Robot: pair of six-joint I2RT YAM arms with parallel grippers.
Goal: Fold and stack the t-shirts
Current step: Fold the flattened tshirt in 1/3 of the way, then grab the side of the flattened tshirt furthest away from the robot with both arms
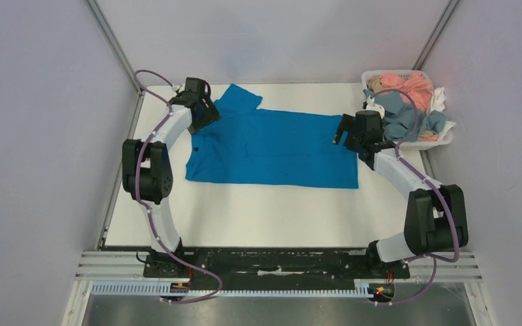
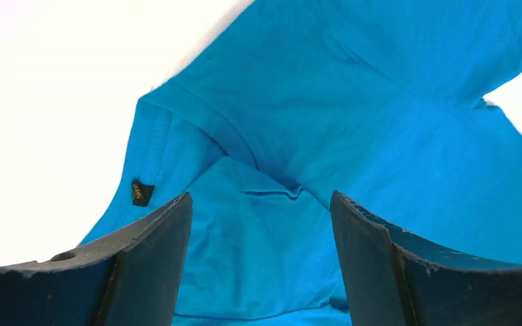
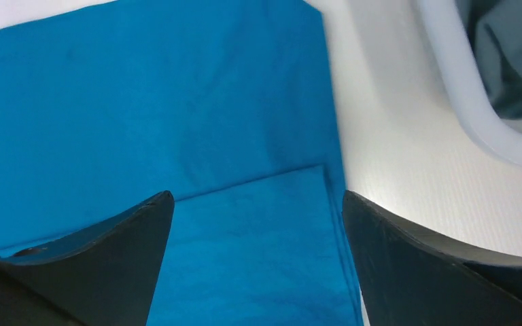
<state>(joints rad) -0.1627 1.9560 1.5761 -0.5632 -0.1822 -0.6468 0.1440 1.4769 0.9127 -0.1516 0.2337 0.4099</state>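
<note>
A bright blue t-shirt point(image 1: 272, 146) lies flat on the white table point(image 1: 265, 210), its near long side folded over the middle, its collar end at the left and one sleeve point(image 1: 239, 97) sticking out at the far left. My left gripper point(image 1: 204, 117) is open and empty just above the collar end; the left wrist view shows the neckline with a small black label point(image 2: 141, 192) just beyond its left finger. My right gripper point(image 1: 343, 132) is open and empty above the shirt's hem corner point(image 3: 326, 173) at the right end.
A white basket point(image 1: 442, 139) at the back right holds several crumpled shirts, pink point(image 1: 411, 86) and grey-blue point(image 1: 401, 115); its rim point(image 3: 462, 109) shows close to the right gripper. Grey walls enclose the table on the left, back and right.
</note>
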